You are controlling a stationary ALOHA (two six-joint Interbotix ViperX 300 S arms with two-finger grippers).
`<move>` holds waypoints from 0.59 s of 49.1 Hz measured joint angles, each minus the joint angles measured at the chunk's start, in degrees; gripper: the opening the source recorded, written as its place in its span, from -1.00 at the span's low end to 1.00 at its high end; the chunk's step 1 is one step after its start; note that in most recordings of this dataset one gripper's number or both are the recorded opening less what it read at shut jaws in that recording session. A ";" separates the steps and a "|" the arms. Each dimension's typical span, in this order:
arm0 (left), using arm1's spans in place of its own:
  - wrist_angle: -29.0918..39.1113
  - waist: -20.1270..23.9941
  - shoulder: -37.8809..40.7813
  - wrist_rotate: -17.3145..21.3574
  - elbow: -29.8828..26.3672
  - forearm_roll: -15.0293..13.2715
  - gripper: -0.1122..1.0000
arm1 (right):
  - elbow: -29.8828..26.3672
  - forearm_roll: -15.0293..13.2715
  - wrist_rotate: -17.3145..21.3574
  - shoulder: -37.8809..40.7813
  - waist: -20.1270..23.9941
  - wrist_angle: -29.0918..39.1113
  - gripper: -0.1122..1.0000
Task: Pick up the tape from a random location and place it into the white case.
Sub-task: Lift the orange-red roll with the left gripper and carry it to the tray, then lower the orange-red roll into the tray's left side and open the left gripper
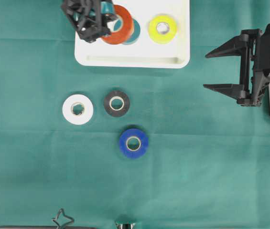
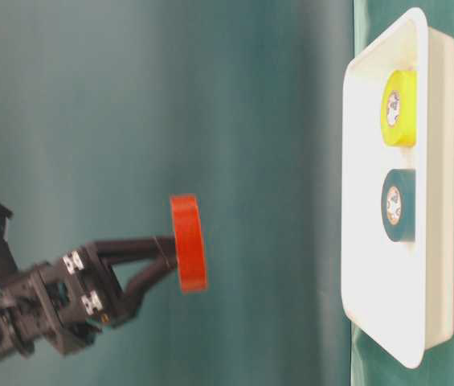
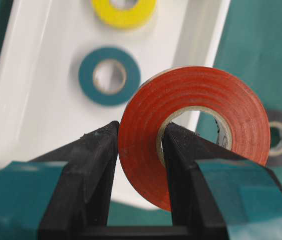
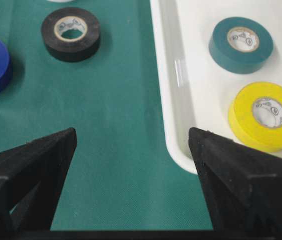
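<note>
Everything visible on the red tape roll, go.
The red tape roll is a glossy orange-red ring wound on a pale cardboard core. The left gripper is shut on it, one finger through the core hole, the other on the outer face. It hangs in the air above the white case, touching nothing else, its flat face towards the case, over the teal roll lying there.

Overhead, table-level, two close wrist views.

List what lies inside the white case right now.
Inside the white case lie a yellow roll and a teal roll. The left gripper holds the red roll above it, partly covering the teal one from overhead.
</note>
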 measured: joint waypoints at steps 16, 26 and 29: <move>-1.58 0.70 -2.81 0.00 3.69 0.00 -0.38 | 0.00 0.00 -0.09 0.00 0.00 0.00 0.80; -1.93 0.88 -2.72 0.00 3.69 0.00 -0.38 | 0.00 0.00 -0.09 0.00 0.00 0.00 0.80; -2.02 1.05 -2.81 0.00 3.69 0.00 -0.38 | 0.00 0.00 -0.09 0.09 0.00 0.00 0.80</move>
